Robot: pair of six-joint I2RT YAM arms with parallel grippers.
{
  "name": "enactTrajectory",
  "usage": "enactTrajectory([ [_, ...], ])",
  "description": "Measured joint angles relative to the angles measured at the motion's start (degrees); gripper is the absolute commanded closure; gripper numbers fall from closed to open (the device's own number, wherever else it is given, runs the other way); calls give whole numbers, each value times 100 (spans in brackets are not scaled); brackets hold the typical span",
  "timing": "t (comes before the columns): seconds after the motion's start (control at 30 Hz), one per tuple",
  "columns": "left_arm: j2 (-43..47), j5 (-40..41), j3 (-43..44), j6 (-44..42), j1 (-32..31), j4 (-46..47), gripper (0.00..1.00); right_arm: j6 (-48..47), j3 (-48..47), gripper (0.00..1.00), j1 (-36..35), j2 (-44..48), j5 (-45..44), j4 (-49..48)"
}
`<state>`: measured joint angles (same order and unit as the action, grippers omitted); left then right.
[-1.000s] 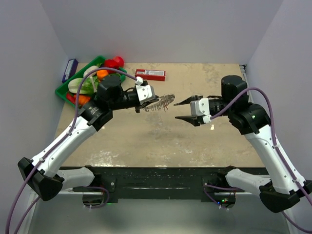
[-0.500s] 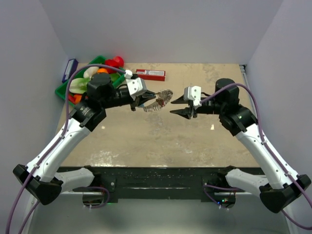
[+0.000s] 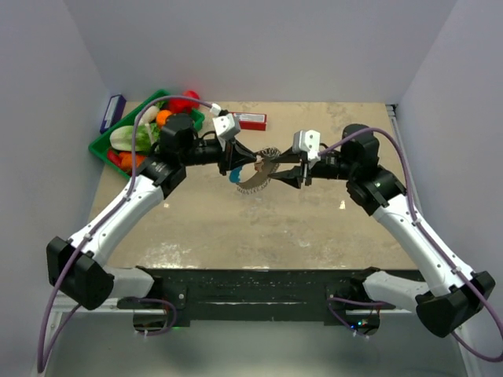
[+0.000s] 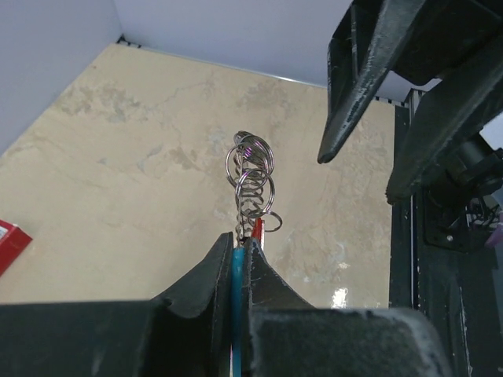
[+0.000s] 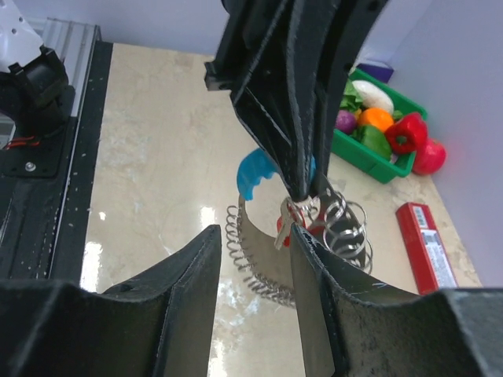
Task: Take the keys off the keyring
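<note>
My left claw (image 4: 240,239) is pressed together on the blue part of the keyring (image 3: 250,182). It holds the loop in the air above the middle of the table (image 3: 259,236), and the keys (image 4: 251,177) stick out past its fingertips. My right claw (image 5: 255,236) faces it with jaws part spread and nothing between them that I can see. Its tips sit just beside the keys; I cannot tell whether they touch.

As I read it, the step in hand is to take one key with the right claw. I would pick the outermost ring, close on that alone, and draw it slowly away from the left claw, because the loop looks floppy and likely to swing. The red key (image 4: 257,228) sits right at the left fingertips, so I would leave it for later.

The table is beige and mottled, with glossy patches that catch the light. Pale walls (image 3: 259,47) close it in on three sides. A green tray (image 3: 100,146) of toy vegetables sits in the far left corner, and a red box (image 3: 250,120) lies near the back wall.
</note>
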<state>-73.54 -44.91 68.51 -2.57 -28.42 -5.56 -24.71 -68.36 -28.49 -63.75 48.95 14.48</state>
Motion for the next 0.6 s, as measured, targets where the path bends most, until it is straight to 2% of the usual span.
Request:
enactTrajectory([
  [0.33, -1209, -463, -278, -63, 101, 538, 100, -507, 409, 57, 22, -686, -378, 66],
  [0.6, -1510, -339, -866, 92, 424, 1558, 100, -531, 949, 61, 328, -1180, -590, -363],
])
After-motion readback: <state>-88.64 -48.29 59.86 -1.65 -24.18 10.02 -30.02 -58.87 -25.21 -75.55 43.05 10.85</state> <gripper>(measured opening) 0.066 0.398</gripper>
